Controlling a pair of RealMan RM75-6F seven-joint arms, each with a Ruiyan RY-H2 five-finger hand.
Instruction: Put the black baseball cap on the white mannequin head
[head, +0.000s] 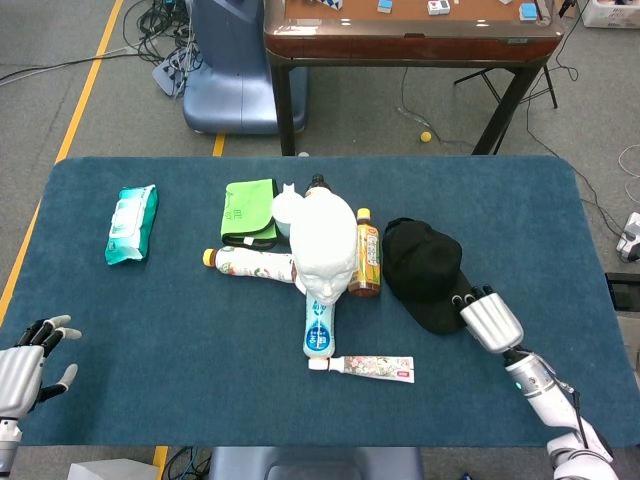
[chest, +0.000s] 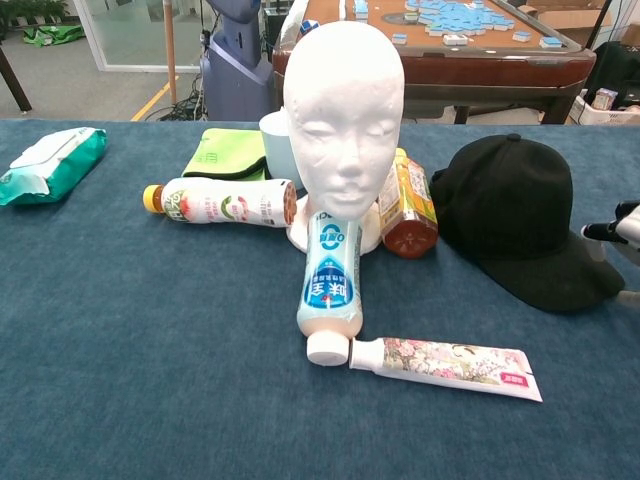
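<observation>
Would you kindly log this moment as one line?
phase: reach | right hand at cap brim, no grasp | black baseball cap on table | mannequin head bare | left hand idle

On the table there are one black cap (head: 423, 272), one white mannequin head (head: 323, 250) and one green cloth (head: 249, 212). There are also three bottles: a white one with a yellow lid (head: 250, 264), a blue-and-white one (head: 318, 330) and an amber tea bottle (head: 364, 256). One pack of wipes (head: 131, 223), one tube (head: 366, 367) and two robot hands, the left (head: 22, 370) and the right (head: 489, 322), are there too.

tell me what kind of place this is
Probably a robot lab or test room: a blue-covered table staged with assorted props, loose cables on the floor, and a mahjong table behind.
</observation>
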